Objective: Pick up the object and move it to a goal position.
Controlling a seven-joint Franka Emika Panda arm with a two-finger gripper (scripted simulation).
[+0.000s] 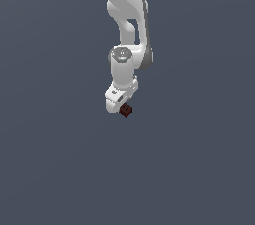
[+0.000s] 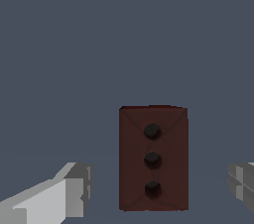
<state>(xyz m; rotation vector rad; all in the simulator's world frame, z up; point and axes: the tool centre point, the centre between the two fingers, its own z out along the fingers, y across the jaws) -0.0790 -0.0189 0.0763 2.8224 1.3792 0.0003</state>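
Wrist view shows the end effector [image 2: 158, 188] with its two grey fingers [image 2: 74, 188] spread apart, gaps on both sides of the dark red-brown block [image 2: 153, 158] standing between them; neither finger touches it. Three dark spots run in a line down the block's visible face. In the exterior view the block [image 1: 125, 110] sits just under the end effector [image 1: 118, 102], beneath the white arm [image 1: 124, 25], against a plain grey-blue ground [image 1: 50, 169].

The block [image 2: 153, 158] looks matt and dull, dark red-brown, with three darker round spots on one face. The pincer [image 2: 158, 188] fingers [image 2: 64, 196] and the arm [image 1: 124, 10] look like smooth, softly shaded white plastic.
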